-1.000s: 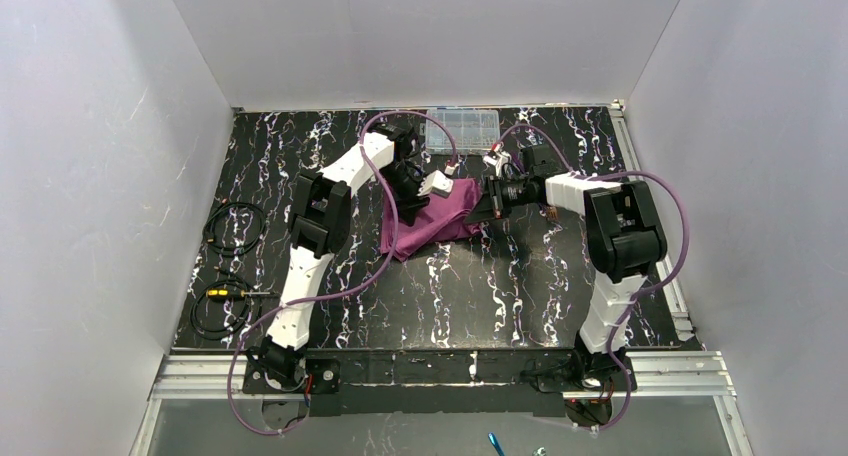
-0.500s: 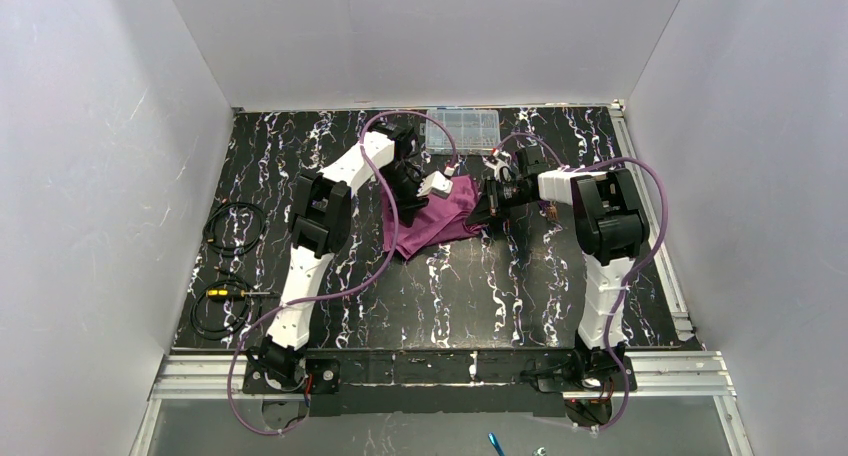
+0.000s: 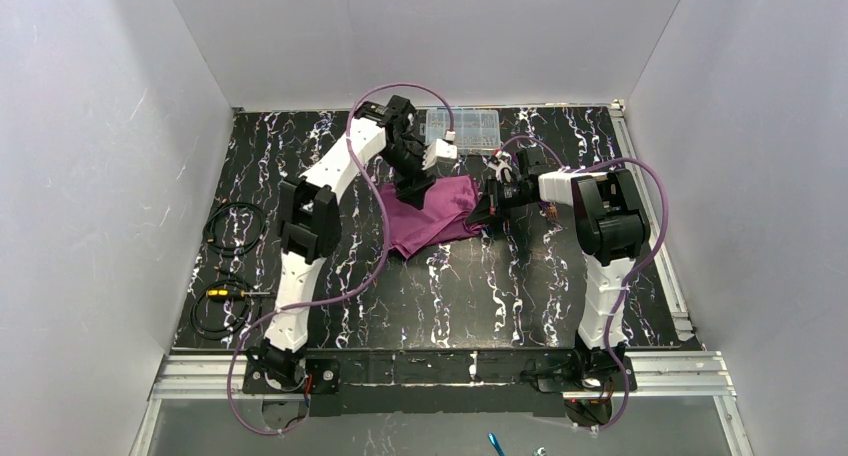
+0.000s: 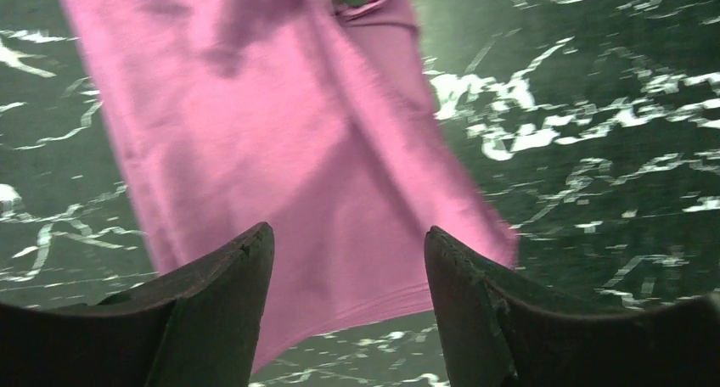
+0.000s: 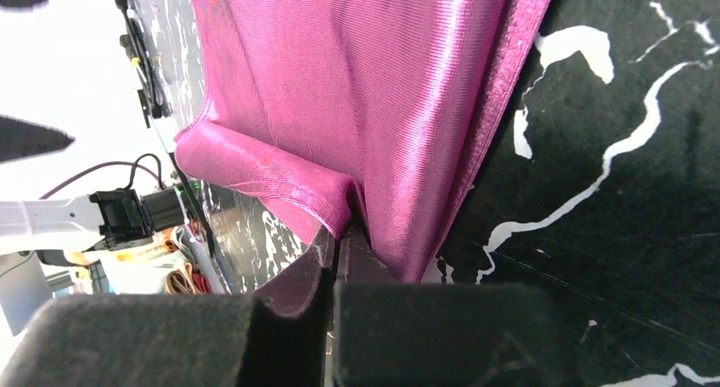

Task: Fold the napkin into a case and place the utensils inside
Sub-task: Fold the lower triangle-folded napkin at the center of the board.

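Note:
The plum-purple napkin (image 3: 432, 214) lies mid-table as a broad, rumpled folded sheet rather than a narrow case. My left gripper (image 3: 412, 190) hovers over its far left part. In the left wrist view its jaws stand open (image 4: 348, 234) with nothing between them, and the napkin (image 4: 280, 132) lies flat below. My right gripper (image 3: 484, 208) is at the cloth's right edge. In the right wrist view it is shut (image 5: 344, 234) on a bunched fold of the napkin (image 5: 365, 90). The utensils are out of view.
A clear compartment box (image 3: 468, 128) stands at the back, just behind the left wrist. Black coiled cables (image 3: 232, 226) lie at the table's left side. A metal rail (image 3: 650, 191) runs along the right edge, close to the right arm.
My left gripper has opened, let go of the napkin and risen toward the back. The cloth's far left part has dropped flat. The right gripper shifted slightly left, still gripping.

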